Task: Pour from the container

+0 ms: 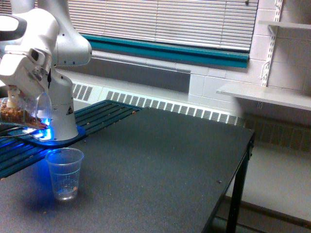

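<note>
Claw [17, 94] grips the tilted container [24, 110] above the table's [160, 165] left edge.

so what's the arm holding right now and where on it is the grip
The gripper holds the clear container with brown pieces inside, tilted on its side above the small cup. The jaws grip it from the side; the exact contact spot is hidden.

A glossy white robot arm [48, 34] holds a clear wide plastic container [26, 111] of brown granules. A clear tapered cup [64, 173] glows blue on the speckled black tabletop [160, 170].
</note>
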Robot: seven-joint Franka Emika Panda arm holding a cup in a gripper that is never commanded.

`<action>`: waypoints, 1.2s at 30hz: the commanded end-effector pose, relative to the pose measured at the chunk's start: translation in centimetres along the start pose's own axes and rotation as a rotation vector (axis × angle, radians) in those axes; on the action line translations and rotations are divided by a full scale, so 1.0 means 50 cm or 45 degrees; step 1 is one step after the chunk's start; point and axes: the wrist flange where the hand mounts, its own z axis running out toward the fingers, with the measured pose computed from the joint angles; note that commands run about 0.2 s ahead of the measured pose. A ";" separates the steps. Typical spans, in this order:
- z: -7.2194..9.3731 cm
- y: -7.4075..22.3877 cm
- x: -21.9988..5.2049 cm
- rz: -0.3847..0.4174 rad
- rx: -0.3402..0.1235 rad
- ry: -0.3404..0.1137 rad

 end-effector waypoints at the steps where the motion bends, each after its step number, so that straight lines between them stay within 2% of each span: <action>1: 0.000 -0.006 0.016 0.024 -0.010 0.018; 7: -0.003 -0.008 0.028 -0.016 -0.028 0.031; 15: -0.003 -0.009 0.024 -0.038 -0.060 0.010; 36: -0.003 -0.039 0.045 -0.156 -0.087 0.022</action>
